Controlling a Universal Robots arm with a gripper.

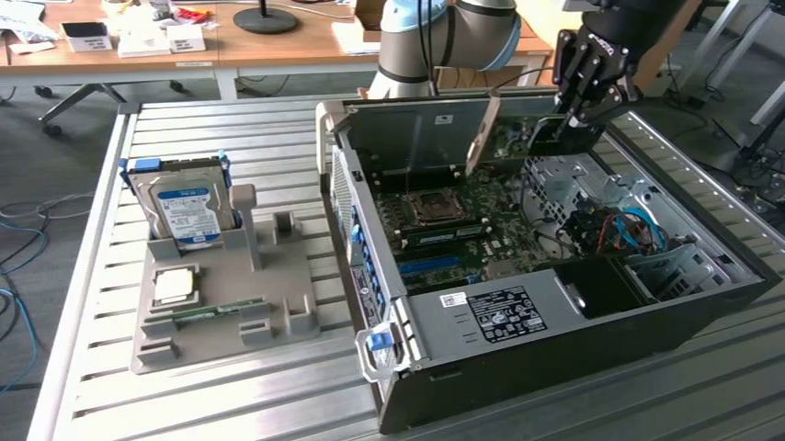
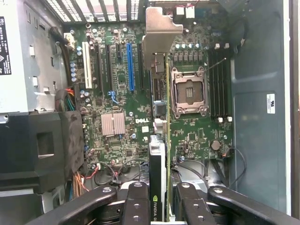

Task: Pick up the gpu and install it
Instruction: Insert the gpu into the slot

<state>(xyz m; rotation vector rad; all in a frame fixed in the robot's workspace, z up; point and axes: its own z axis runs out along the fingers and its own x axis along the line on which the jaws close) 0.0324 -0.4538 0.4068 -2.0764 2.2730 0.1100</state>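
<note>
Black-fingered gripper clamped on thin green gpu card with silver end bracket.
Card is held edge-down over the green motherboard, apparently so its connector edge faces the slots.

I'm counting one computer case, one gpu and one gripper. Over on the one grey holder I'm seeing one hard drive, one processor chip and one memory stick. Inside, the board is showing one blue slot, one white slot, one processor socket.
</note>
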